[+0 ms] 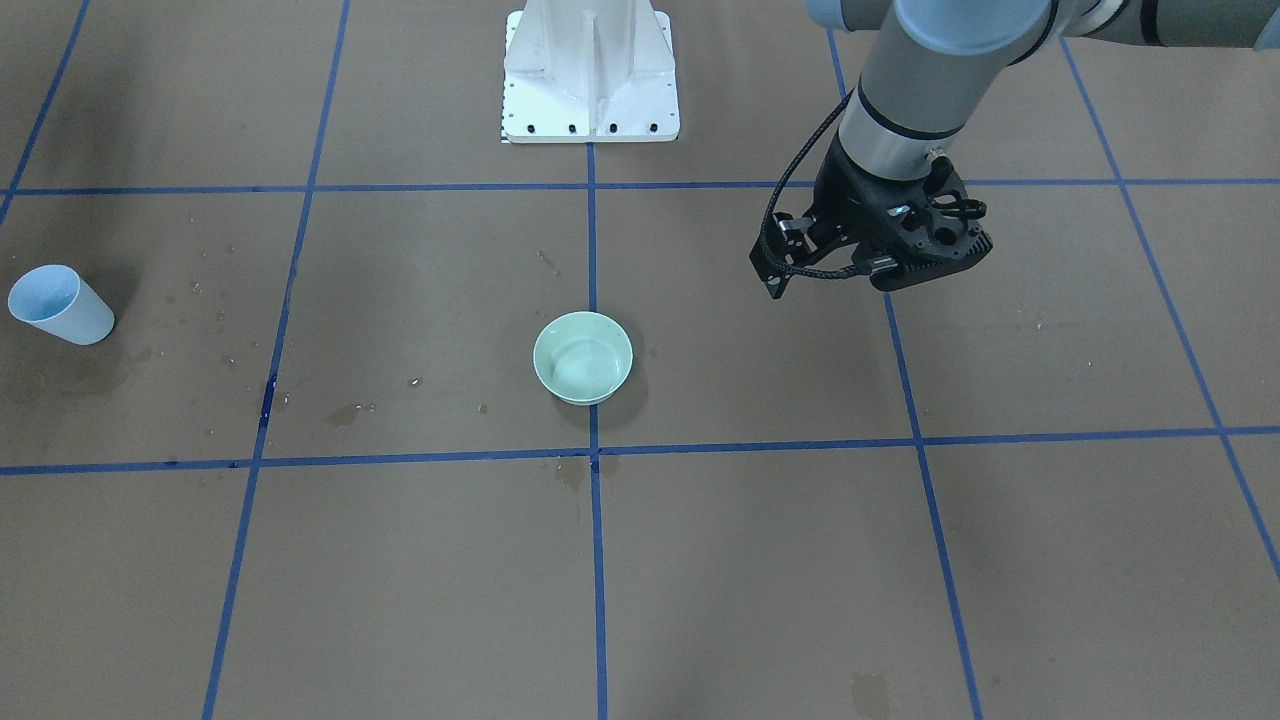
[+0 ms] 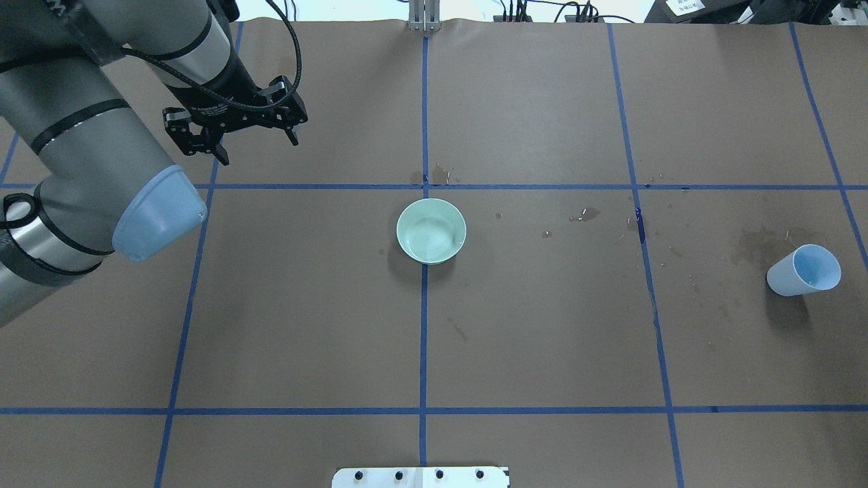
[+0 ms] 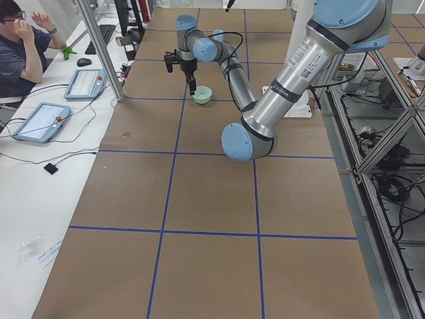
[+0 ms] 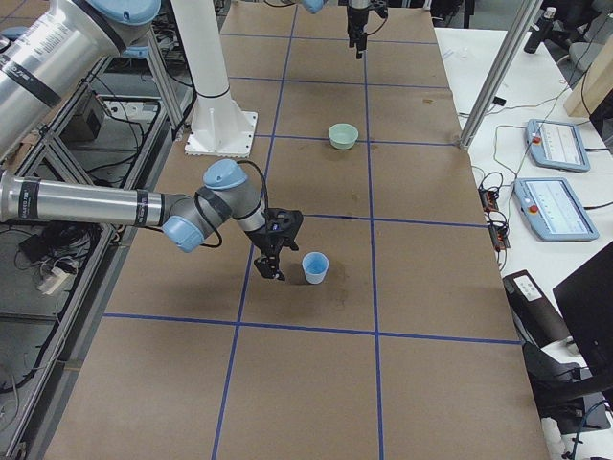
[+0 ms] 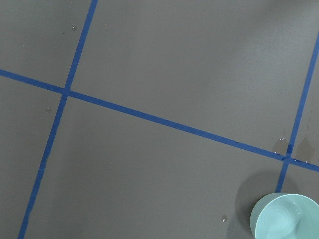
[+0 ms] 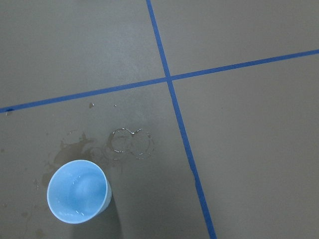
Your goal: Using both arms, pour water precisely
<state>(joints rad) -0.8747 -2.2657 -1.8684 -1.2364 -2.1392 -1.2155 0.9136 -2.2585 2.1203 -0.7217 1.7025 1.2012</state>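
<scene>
The upright cup (image 4: 315,267) stands at the table's (image 2: 542,339) right, just beyond the right end effector (image 4: 269,273), which is wide open; the wide, empty left end effector (image 2: 258,148) hangs well left of the bowl (image 2: 431,230).

Both arms are plain silver-grey tubes with thin black rings and light-blue caps on the joints; the left arm (image 2: 95,149) has a white printed sticker (image 3: 307,56) on one tube; a black braided cable (image 1: 822,272) runs down to the all-black left gripper (image 2: 258,149); the right arm (image 4: 86,204) looks the same; they share a white pedestal (image 1: 590,80) with a row of dark screws (image 1: 590,128) along its foot plate's edge
</scene>
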